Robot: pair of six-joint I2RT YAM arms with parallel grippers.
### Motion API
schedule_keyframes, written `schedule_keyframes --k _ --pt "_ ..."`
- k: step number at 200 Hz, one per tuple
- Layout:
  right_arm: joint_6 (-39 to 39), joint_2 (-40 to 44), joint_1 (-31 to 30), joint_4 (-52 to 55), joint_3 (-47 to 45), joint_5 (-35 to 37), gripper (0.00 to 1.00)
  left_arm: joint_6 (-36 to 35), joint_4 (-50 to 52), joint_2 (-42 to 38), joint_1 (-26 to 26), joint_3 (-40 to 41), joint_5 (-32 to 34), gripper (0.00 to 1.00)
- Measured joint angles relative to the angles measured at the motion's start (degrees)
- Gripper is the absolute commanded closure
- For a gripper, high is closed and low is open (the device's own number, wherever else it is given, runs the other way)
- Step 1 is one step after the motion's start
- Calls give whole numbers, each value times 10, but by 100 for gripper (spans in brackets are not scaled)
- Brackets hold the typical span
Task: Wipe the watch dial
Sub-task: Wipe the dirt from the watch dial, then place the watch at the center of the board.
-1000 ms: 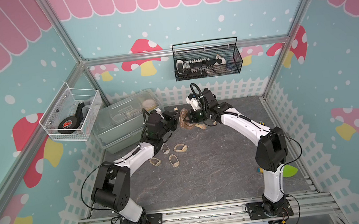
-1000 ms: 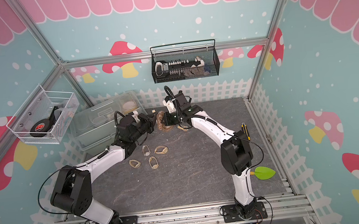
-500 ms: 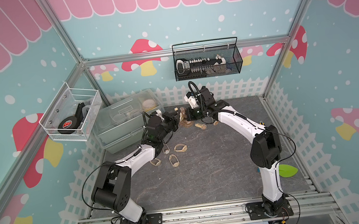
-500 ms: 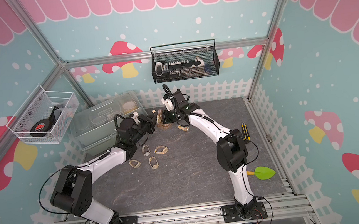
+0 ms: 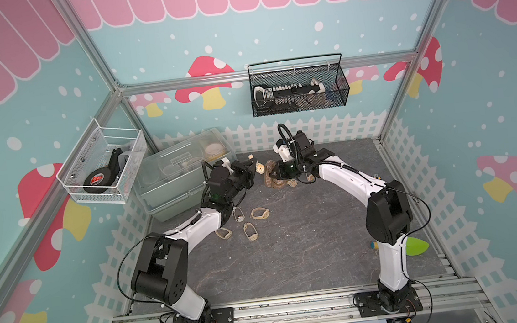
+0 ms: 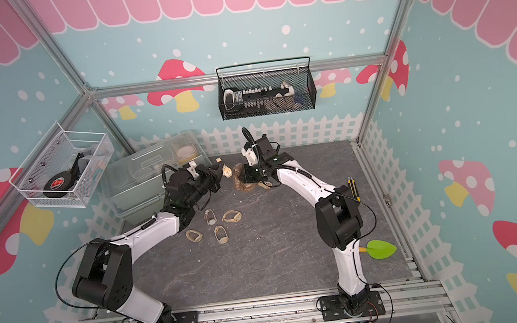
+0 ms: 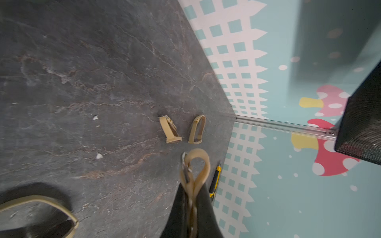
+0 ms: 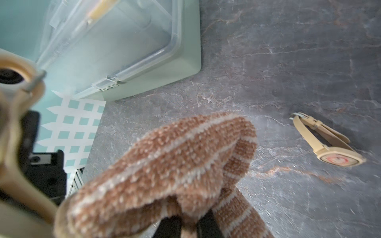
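- Left fingers [image 7: 175, 216] clamped tight on watch [image 7: 206, 169] strap.
- Right fingers [image 8: 168, 227] clamped tight on striped cloth [image 8: 165, 164].
- Counter [image 7: 82, 82] below both: dark veined slate, pale flecks [image 7: 99, 156].
- Walls [image 5: 270, 36]: teal, mushroom print.

Beige watch [image 5: 260, 168] beside brown striped cloth [image 5: 271, 182]

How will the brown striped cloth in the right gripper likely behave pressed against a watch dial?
Probably floppy: the cloth folds over and droops from the right gripper. Its fuzzy knitted pile suggests it is light and grippy, not slippery. Against the watch in the left gripper it will likely bunch and yield, not push stiffly.
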State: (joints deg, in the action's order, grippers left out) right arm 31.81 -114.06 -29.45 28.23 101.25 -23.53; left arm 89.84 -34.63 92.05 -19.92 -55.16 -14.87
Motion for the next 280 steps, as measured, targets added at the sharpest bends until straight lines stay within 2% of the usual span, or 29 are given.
schedule_keyframes --k 73,112,196,236,280 --pt "-10 118 1 0 -84 8 100 -1 -8 9 3 0 -5 100" --pt "-14 149 1 -3 -125 12 100 -17 16 11 3 -3 -17 100" --pt "-16 204 1 -4 -211 17 100 -126 219 29 3 -95 -31 100" --pt "-19 223 1 -6 -239 19 100 -183 361 70 3 -167 -26 100" --pt "-23 232 1 -5 -258 19 100 -217 469 130 3 -228 -13 100"
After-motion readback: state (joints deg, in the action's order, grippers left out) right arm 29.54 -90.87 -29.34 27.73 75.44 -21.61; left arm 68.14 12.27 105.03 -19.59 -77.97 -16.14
